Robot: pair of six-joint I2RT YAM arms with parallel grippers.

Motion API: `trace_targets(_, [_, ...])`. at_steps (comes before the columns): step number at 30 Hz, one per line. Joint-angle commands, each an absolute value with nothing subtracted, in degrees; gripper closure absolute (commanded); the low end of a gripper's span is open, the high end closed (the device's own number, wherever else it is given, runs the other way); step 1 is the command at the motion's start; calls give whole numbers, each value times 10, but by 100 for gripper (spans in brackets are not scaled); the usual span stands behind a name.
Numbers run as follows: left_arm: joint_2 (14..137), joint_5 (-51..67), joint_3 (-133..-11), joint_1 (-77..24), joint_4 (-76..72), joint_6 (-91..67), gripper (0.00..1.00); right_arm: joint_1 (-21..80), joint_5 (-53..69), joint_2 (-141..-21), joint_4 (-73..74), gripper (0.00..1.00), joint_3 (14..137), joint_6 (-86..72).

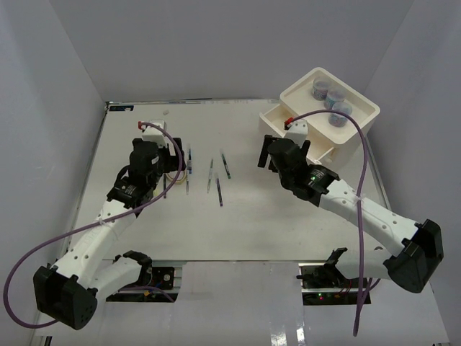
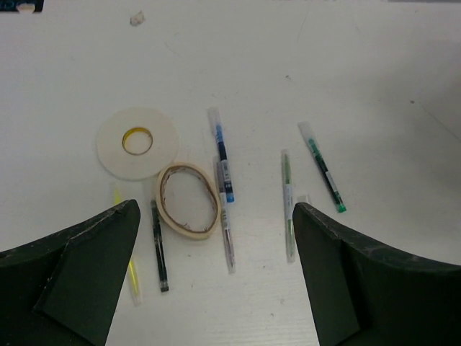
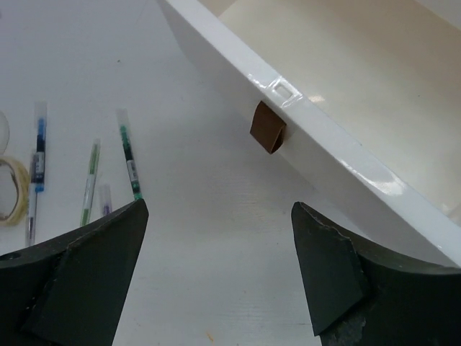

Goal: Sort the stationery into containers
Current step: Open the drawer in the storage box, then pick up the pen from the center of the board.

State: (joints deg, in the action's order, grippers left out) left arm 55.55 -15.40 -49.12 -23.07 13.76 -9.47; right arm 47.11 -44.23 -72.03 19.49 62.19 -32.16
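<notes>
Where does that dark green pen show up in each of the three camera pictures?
Top external: dark green pen lies near the centre, rightmost of the pens.
Left wrist: the pen is right of centre, slanted.
Right wrist: the pen is at left, nearly upright.
Shared landmark: the light green pen, just left of it everywhere.

High rear overview; two close wrist views.

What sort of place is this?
Most likely a robot test booth in a lab: plain white walls close in a white table, a cabled left arm and right arm are bolted at its near edge, and pens lie set out near a drawer box.
</notes>
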Motion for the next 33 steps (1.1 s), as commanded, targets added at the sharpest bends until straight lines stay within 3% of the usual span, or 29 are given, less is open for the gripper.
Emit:
trace_targets(1, [577, -173, -492, -217, 184, -134, 2, 477, -360, -681, 156, 13, 600, -249])
trace_targets(7, [601, -162, -490, -211, 192, -146, 2, 483, -211, -664, 127, 10, 552, -198])
trace_targets(18, [543, -196, -446, -207, 167, -131, 2, 549, -198, -861, 57, 14, 597, -185])
trace_targets(23, [478, -215, -418, -206, 146, -125, 2, 562, -217, -973, 47, 20, 654, -189])
trace_targets(33, [468, -220, -421, -205, 146, -118, 2, 571, -220, -1114, 61, 37, 765, -200])
